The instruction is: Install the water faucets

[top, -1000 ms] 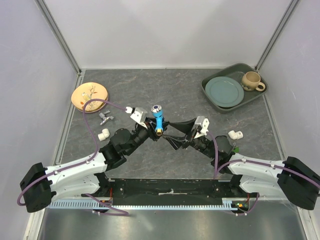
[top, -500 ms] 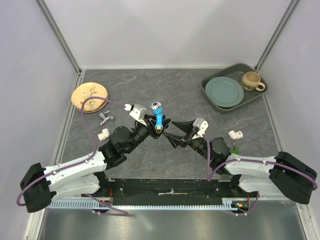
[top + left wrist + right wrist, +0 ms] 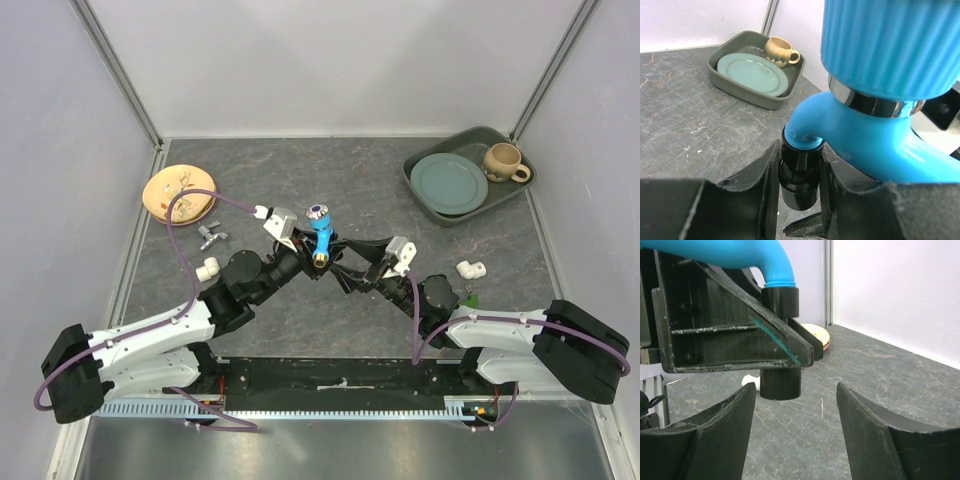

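The blue faucet [image 3: 320, 236] is held upright above the table's middle, round knob on top and brass tip [image 3: 319, 262] toward the near side. My left gripper [image 3: 312, 256] is shut on its black end piece [image 3: 800, 172], one finger on each side. The blue body [image 3: 875, 125] fills the upper right of the left wrist view. My right gripper [image 3: 347, 272] is open just right of the faucet. In the right wrist view the black end piece [image 3: 781, 382] hangs between and beyond its spread fingers [image 3: 875, 435]. A bit of green [image 3: 470, 297], perhaps the green faucet, shows beside the right arm, mostly hidden.
White elbow pipe pieces lie at the left [image 3: 208, 268] and the right [image 3: 470, 268]. A small metal part [image 3: 210, 237] lies near a wooden plate [image 3: 180, 190]. A grey tray [image 3: 510, 195] at the back right holds a green plate [image 3: 448, 182] and a mug [image 3: 503, 161].
My right gripper has stayed about where it was beside the faucet, still open. My left gripper has shifted slightly right and away with the blue faucet in it.
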### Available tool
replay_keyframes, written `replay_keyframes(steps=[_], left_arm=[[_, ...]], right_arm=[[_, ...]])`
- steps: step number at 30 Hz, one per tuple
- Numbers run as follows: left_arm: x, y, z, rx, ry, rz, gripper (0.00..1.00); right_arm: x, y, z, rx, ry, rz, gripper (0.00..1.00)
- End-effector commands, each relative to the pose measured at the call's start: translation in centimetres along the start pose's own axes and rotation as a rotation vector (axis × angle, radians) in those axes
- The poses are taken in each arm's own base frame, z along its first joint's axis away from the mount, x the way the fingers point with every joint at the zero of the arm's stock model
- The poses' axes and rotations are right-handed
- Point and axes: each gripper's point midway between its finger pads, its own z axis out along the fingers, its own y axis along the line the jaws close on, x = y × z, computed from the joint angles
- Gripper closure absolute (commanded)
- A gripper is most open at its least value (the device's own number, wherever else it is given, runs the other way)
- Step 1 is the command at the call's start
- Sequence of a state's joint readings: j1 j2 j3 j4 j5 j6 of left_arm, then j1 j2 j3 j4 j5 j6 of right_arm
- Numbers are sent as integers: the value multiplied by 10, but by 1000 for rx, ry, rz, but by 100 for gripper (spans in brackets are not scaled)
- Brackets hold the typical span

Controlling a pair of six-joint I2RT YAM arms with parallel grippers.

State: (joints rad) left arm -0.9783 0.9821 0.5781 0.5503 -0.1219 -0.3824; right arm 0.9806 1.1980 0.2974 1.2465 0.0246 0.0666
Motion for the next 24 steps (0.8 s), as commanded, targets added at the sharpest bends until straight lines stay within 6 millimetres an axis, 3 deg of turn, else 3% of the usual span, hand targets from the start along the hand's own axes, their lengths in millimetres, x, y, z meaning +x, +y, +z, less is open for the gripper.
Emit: replay_keyframes(steps=[1,6,9,12,14,17,18,24], left_arm=[[-28,-20,7,58,-66,-52,98],[-23,-21,9,64,-46,-53,98],[-22,-23,10,71,-42,-55,98],[-22,-24,10,76,-35,-52,98],[-20,-24,10,76,-27,-49,98],[-20,-24,11,79,-18,-41,97],[-20,-25,11,79,-14,-40,91],[-11,-23,8,77,13,-37,48]], right_arm=[[-34,2,12,3,-118,-8,28],[-37,1,14,8,-122,-16,30],[-35,2,16,4,-111,-27,38],[-34,2,16,4,-108,-31,63],[-33,1,16,10,-104,-31,72],[-33,0,15,16,-103,-25,95],[-33,-1,14,22,-105,-21,100],[-40,-10,13,79,-127,10,100]])
